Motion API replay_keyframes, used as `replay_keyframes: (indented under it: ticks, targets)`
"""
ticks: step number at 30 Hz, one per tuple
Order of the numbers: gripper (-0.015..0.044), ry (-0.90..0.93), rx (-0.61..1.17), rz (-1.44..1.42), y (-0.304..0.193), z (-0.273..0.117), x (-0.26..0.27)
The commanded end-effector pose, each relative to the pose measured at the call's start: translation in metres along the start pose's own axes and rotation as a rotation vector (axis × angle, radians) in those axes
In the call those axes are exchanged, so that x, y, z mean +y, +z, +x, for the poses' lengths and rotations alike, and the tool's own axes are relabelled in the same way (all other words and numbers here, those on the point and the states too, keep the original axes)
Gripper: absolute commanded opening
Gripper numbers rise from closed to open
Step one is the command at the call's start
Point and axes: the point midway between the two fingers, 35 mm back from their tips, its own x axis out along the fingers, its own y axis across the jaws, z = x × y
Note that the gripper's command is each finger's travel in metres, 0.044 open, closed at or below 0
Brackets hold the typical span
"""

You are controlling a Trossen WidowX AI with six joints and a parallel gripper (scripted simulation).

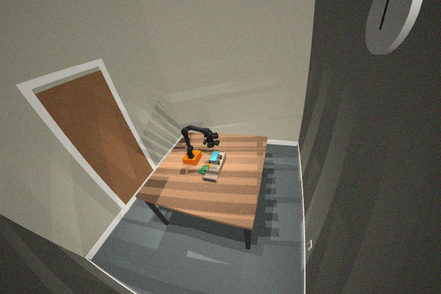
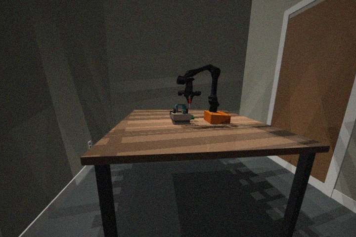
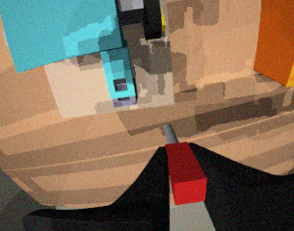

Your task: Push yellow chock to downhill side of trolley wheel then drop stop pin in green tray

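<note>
My gripper (image 2: 189,100) (image 3: 175,150) is shut on the red-headed stop pin (image 2: 189,100) (image 3: 186,166). The pin's grey shaft points down, out of its cyan bracket and clear of the ramp. The cyan trolley (image 1: 214,156) (image 2: 181,106) (image 3: 65,29) stands on the pale ramp (image 1: 211,177) (image 2: 181,116) (image 3: 76,96), below and beside the gripper. The yellow chock (image 1: 209,165) is by the trolley's downhill end; whether it touches a wheel is too small to tell. The green tray (image 1: 203,169) (image 2: 193,117) lies on the table beside the ramp.
The arm's orange base block (image 1: 192,158) (image 2: 217,117) (image 3: 280,43) stands on the wooden table (image 1: 228,201) (image 2: 206,142), on the same side of the ramp as the tray. Striped shadows cross the table.
</note>
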Motion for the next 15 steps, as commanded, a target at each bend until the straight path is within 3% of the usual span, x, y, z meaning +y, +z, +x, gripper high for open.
replay_keyframes:
  ticks: [1,15]
  targets:
    - [0.0,-0.001,0.004,0.002,-0.001,0.001,-0.015]
    - [0.0,-0.004,0.004,0.003,-0.002,0.002,-0.045]
